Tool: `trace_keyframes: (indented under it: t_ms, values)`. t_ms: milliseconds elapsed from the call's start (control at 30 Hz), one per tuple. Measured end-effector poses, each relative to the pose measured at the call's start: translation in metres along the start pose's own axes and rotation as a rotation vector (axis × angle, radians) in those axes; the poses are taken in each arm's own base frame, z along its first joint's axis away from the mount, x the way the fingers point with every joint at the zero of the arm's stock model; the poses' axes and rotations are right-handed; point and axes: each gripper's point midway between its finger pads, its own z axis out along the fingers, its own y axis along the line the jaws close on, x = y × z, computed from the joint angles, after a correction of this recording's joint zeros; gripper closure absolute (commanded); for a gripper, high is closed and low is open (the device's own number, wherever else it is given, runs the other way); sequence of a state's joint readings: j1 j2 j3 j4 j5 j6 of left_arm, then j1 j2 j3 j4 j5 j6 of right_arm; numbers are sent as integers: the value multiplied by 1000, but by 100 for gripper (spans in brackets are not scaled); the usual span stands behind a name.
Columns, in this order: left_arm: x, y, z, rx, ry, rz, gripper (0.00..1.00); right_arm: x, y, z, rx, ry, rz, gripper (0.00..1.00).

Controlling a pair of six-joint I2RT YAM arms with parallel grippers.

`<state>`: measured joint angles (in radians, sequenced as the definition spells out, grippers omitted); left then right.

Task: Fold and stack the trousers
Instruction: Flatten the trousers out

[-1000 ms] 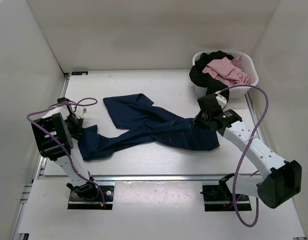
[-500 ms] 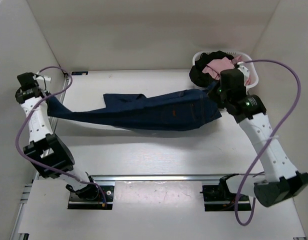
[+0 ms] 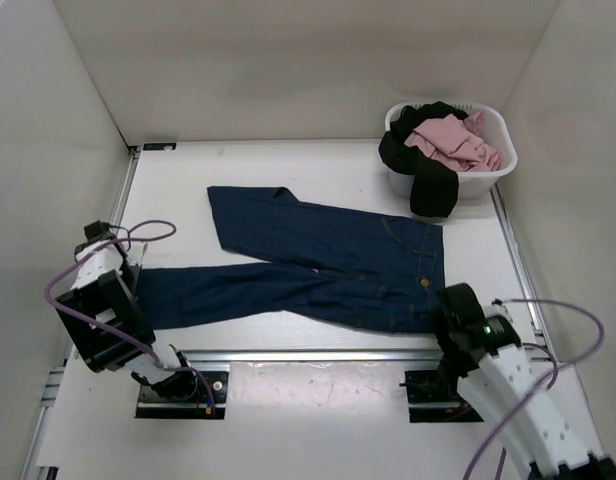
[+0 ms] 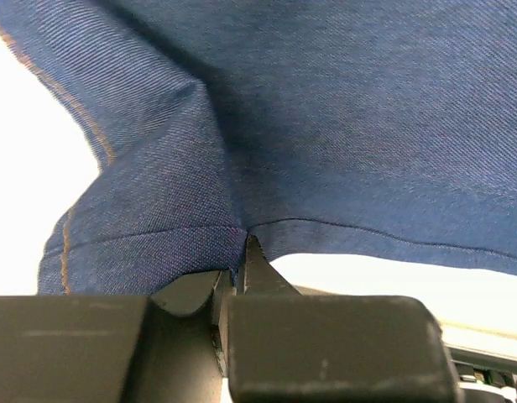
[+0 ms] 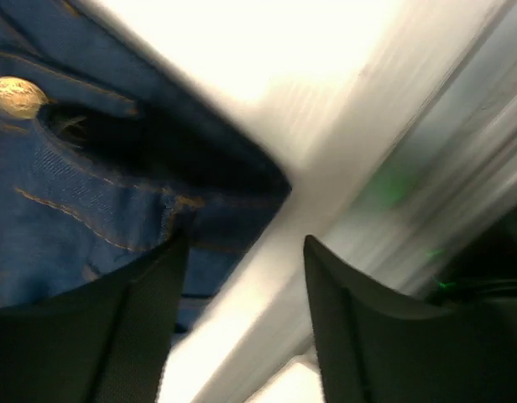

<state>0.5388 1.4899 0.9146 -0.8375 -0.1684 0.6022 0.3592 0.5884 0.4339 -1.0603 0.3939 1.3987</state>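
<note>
The trousers [image 3: 328, 262] are dark blue jeans lying spread flat on the table, waist to the right, both legs running left. My left gripper [image 3: 126, 272] sits at the end of the nearer leg. In the left wrist view it [image 4: 242, 248] is shut on the denim hem [image 4: 158, 243]. My right gripper [image 3: 446, 306] is at the near right corner of the waist. In the right wrist view it [image 5: 246, 243] stands open with the denim corner and white table between its fingers, and the waistband with its brass button [image 5: 15, 96] lies just left of the left finger [image 5: 149, 302].
A white basket [image 3: 493, 170] holding pink and black clothes stands at the back right, with a black garment [image 3: 433, 190] hanging over its front. A metal rail [image 3: 318, 355] runs along the table's near edge. White walls close in both sides.
The trousers, held stretched in the air between both arms half a second ago, now lie flat. My right gripper has opened, let go of the waist and come to the near edge. My left arm has lowered.
</note>
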Motion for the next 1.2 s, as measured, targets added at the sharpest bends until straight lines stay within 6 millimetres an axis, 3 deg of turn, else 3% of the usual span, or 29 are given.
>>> trace_keyframes:
  t_ms: [100,200,367,467,667,767,900,1067,1100,1200]
  values:
    - [14,-8,2,7,12,-3,85,0,16,-6,-180,4,181,29]
    - [17,-8,2,0,3,-16,85,1,22,-13,-250,23,257,25]
    - [21,-3,3,-11,-11,-41,85,8,17,-6,-155,51,205,22]
    - [23,-2,4,-10,-10,-46,85,5,25,-12,-79,58,132,22]
    - [25,1,3,-11,-15,-49,85,-23,98,-62,-131,32,58,22]
    - [25,2,3,-9,-21,-56,85,-26,112,-72,-169,24,59,15]
    - [25,1,3,-5,-24,-57,85,-17,101,-51,-104,52,72,9]
    - [28,3,3,-4,-23,-66,85,2,71,-9,79,105,59,13]
    - [29,5,3,-4,-22,-69,85,4,66,-2,102,115,64,16]
    - [33,9,4,-9,-20,-81,85,7,53,15,155,135,84,50]
